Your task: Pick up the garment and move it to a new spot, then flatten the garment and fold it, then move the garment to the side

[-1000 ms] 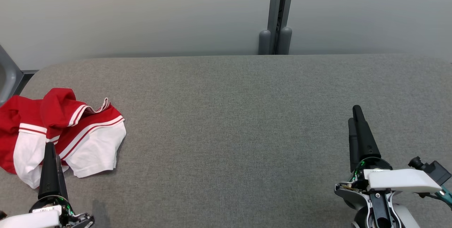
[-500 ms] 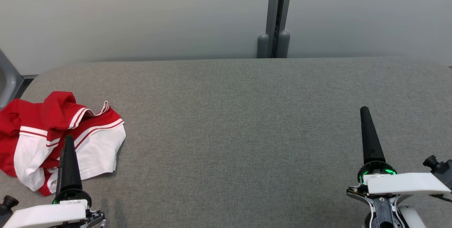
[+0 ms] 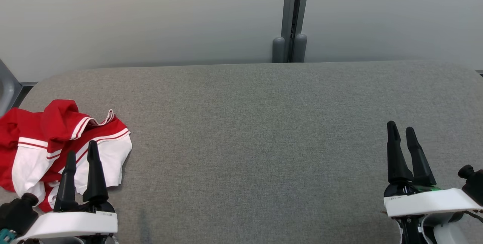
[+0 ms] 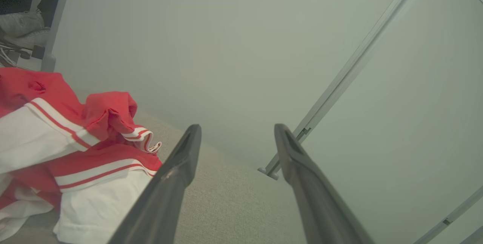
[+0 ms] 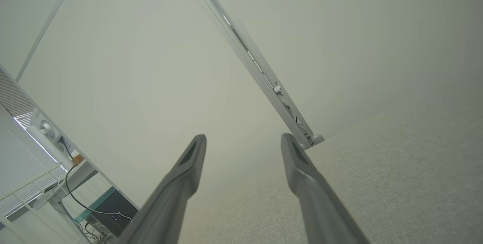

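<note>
The garment (image 3: 56, 142) is red and white with striped bands, and it lies crumpled at the left end of the grey table (image 3: 256, 123). My left gripper (image 3: 82, 151) stands open at the lower left, its tips over the garment's white near edge with nothing between the fingers. In the left wrist view the garment (image 4: 68, 153) lies left of the open left gripper (image 4: 237, 130). At the lower right my right gripper (image 3: 400, 128) is open over bare table. The right wrist view has the right gripper (image 5: 243, 140) open and empty.
A pale partition wall with a grey vertical post (image 3: 291, 13) runs behind the table's far edge. A grey chair part (image 3: 6, 89) sits past the table's left end. Bare table surface stretches between the two grippers.
Both wrists have rolled, so each gripper now shows two spread fingers instead of one edge-on. The left gripper has shifted right and slightly farther away; the camera has tilted slightly. The garment has not moved.
</note>
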